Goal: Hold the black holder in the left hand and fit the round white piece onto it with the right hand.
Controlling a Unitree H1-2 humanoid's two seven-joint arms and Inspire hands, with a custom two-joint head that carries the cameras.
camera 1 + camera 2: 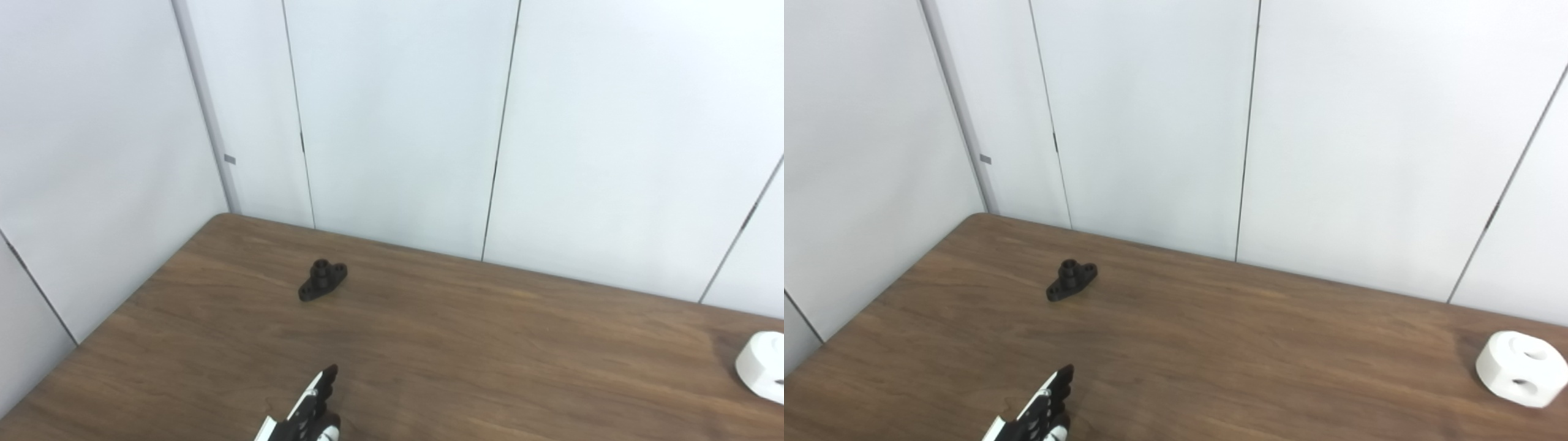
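The black holder [322, 280] lies flat on the brown table [465, 343], far left of centre, with its short round post pointing up. The round white piece [1521, 368], a thick disc with holes in its top and side, rests by the table's right side. My left hand [311, 407] comes in at the bottom edge, well short of the holder; its fingers are stretched out together and nothing is in it. The right hand does not show in either view.
White wall panels [398, 122] stand right behind the table's far edge and along its left side. Bare wood lies between the holder and the white piece.
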